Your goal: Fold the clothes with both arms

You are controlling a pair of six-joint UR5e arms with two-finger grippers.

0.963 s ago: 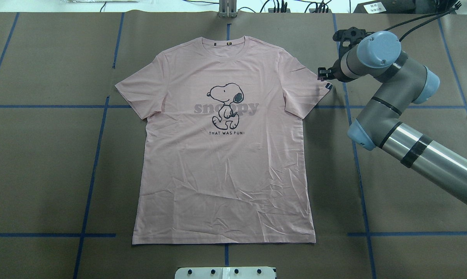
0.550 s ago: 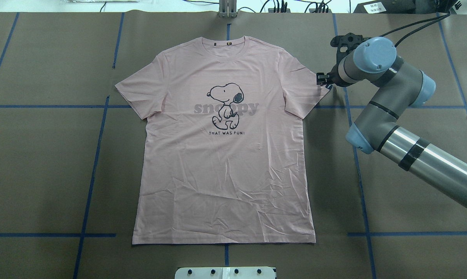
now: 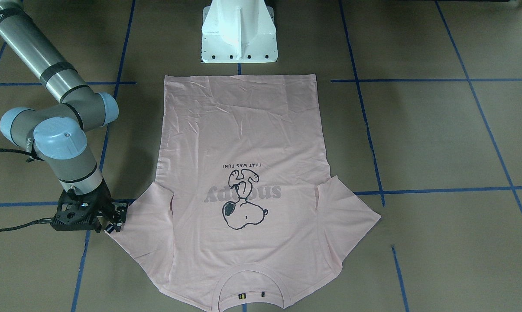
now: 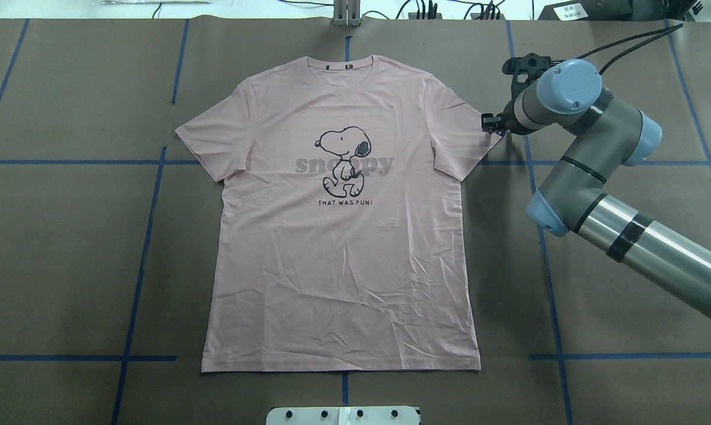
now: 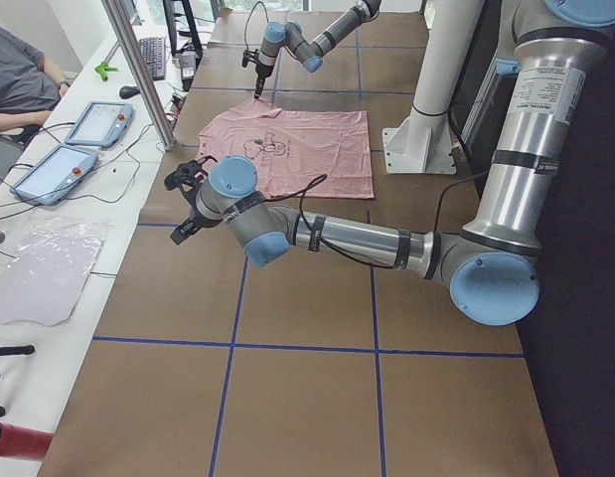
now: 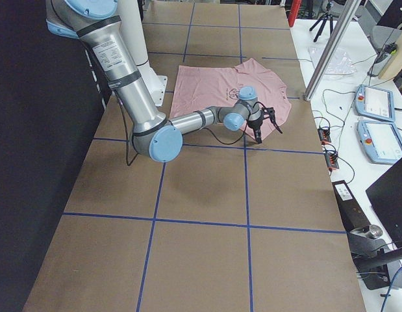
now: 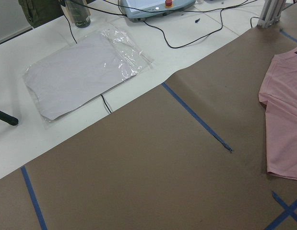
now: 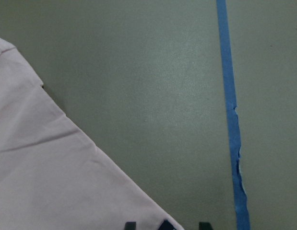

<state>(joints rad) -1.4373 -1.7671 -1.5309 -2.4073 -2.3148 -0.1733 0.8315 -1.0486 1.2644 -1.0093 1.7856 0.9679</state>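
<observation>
Right gripper [image 3: 112, 224] jaws cropped in wrist view, possibly astride T-shirt [image 3: 243, 130] sleeve.

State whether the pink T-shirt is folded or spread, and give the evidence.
Spread flat: the T-shirt lies print-up, both sleeves out, hem straight, nothing turned over.

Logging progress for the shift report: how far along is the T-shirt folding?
Done: the T-shirt lies flat, print up, unfolded. In hand: the right hand is at the tip of one sleeve, not yet lifting it. Remaining: every fold; the left arm is off the shirt.
</observation>
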